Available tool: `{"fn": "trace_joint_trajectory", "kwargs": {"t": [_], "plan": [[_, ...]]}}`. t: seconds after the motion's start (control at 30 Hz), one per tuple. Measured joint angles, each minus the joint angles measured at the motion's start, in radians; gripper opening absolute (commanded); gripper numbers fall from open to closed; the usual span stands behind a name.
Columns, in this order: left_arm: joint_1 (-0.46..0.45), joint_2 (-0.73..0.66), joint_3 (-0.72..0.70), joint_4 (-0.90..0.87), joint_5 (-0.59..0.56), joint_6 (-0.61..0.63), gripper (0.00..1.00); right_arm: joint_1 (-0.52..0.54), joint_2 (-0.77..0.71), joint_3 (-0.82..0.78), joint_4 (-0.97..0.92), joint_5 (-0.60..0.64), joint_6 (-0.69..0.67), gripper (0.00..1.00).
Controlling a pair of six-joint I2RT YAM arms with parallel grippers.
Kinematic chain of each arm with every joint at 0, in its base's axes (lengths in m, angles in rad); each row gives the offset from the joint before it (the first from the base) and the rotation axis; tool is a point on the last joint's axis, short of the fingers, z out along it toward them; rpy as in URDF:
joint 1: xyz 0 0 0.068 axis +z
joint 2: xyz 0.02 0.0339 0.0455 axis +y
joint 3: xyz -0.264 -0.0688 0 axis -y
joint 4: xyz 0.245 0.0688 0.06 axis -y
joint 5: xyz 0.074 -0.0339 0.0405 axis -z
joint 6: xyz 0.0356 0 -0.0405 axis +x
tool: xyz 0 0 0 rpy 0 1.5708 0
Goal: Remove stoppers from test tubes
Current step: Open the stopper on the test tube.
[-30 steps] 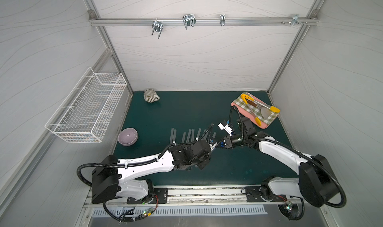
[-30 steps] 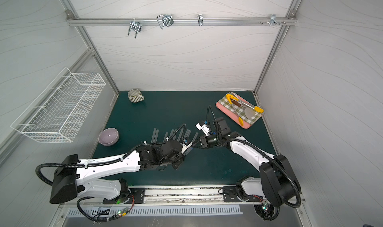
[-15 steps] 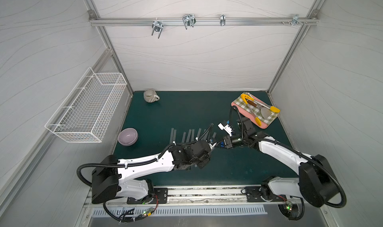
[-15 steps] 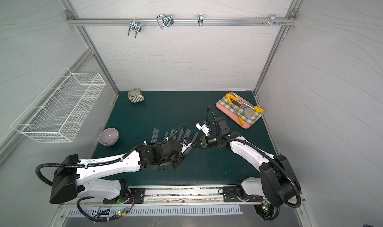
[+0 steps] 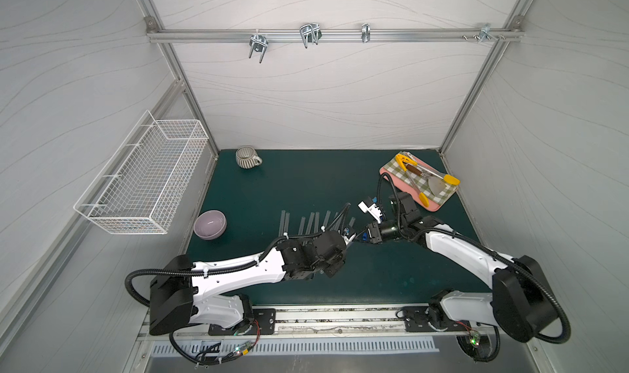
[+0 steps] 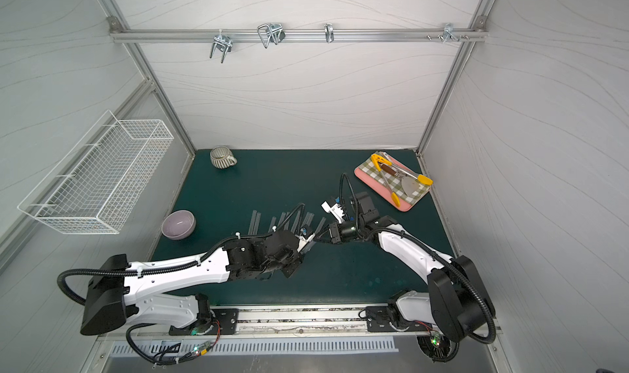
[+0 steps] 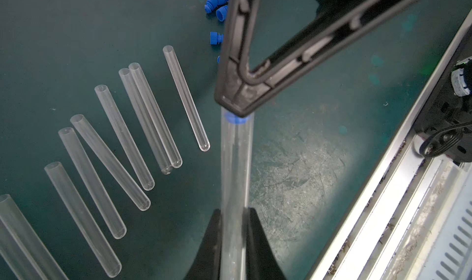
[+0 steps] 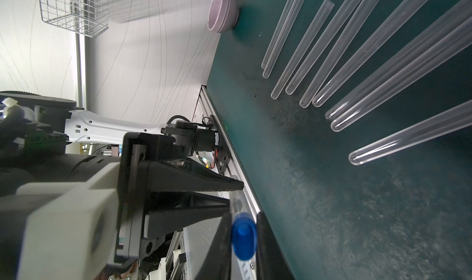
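Note:
My left gripper point(image 7: 235, 212) is shut on a clear test tube point(image 7: 236, 168) and holds it above the green mat. A blue stopper point(image 8: 244, 236) sits in the tube's mouth, and my right gripper point(image 8: 244, 216) is shut on it. In both top views the two grippers meet tip to tip at mid-table, left gripper point(image 5: 350, 240) and right gripper point(image 5: 362, 236). Several open test tubes point(image 7: 122, 138) lie side by side on the mat, with no stoppers in them. A few loose blue stoppers point(image 7: 217, 5) lie beyond them.
A purple bowl point(image 5: 210, 224) stands at the mat's left edge and a striped mug point(image 5: 247, 157) at the back. A pink tray point(image 5: 439, 206) with a checked cloth and utensils sits at the back right. A wire basket point(image 5: 143, 180) hangs on the left wall. The metal front rail point(image 7: 383, 189) runs close by.
The right gripper's jaws have closed a little further onto the stopper. Neither arm has visibly shifted, and the left gripper keeps its hold on the tube.

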Motion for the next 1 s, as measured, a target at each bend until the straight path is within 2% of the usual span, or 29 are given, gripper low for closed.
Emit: {"fn": "trace_joint_trajectory", "kwargs": {"t": [0.5, 0.77, 1.0], "plan": [[-0.007, 0.026, 0.018, 0.03, -0.031, 0.013, 0.07, -0.019, -0.017, 0.082, -0.182, 0.064, -0.127, 0.02], [-0.013, 0.038, 0.043, 0.04, -0.046, 0.022, 0.07, -0.068, -0.037, 0.068, -0.169, 0.008, -0.114, 0.02], [-0.017, 0.048, 0.047, 0.053, -0.053, 0.026, 0.07, -0.064, -0.04, 0.116, -0.275, 0.085, -0.193, 0.02]]}}
